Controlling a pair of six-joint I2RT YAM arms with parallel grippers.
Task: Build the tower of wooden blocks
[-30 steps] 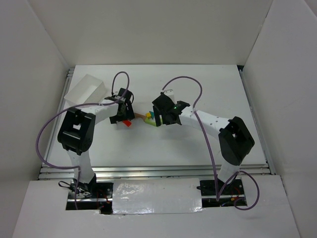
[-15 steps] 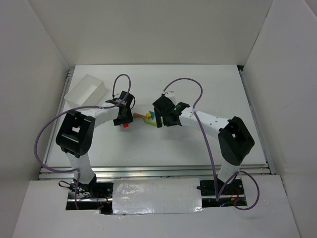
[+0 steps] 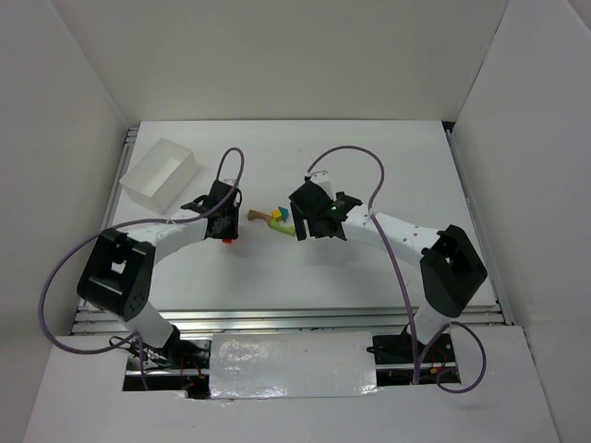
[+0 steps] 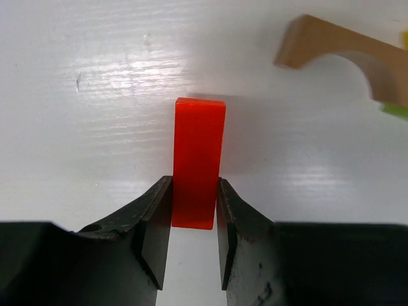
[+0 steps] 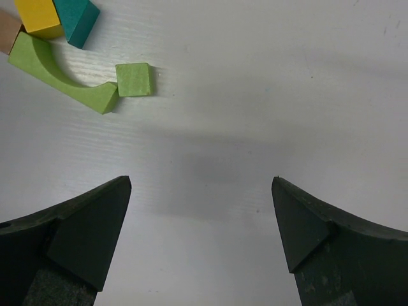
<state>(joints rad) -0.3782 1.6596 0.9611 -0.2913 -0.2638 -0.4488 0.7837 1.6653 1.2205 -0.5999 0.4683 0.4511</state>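
The tower's blocks lie loose. In the left wrist view my left gripper (image 4: 194, 182) is shut on the near end of a red bar block (image 4: 198, 159) low over the table; a tan arch block (image 4: 344, 54) lies to the upper right. In the top view this gripper (image 3: 225, 223) and the red block (image 3: 228, 238) are left of the block cluster (image 3: 278, 220). My right gripper (image 5: 201, 185) is open and empty. A green arch (image 5: 57, 70), a small green cube (image 5: 134, 80), a yellow block (image 5: 39, 16) and a teal block (image 5: 75, 19) lie up-left of it.
A white rectangular open box (image 3: 162, 173) stands at the back left of the table. White walls enclose the table on three sides. Purple cables loop over both arms. My right gripper (image 3: 312, 229) sits just right of the block cluster.
My left arm has swung its elbow down and left, and the gripper with the red block has shifted slightly nearer. My right arm has stretched out, its gripper easing a little off the cluster.
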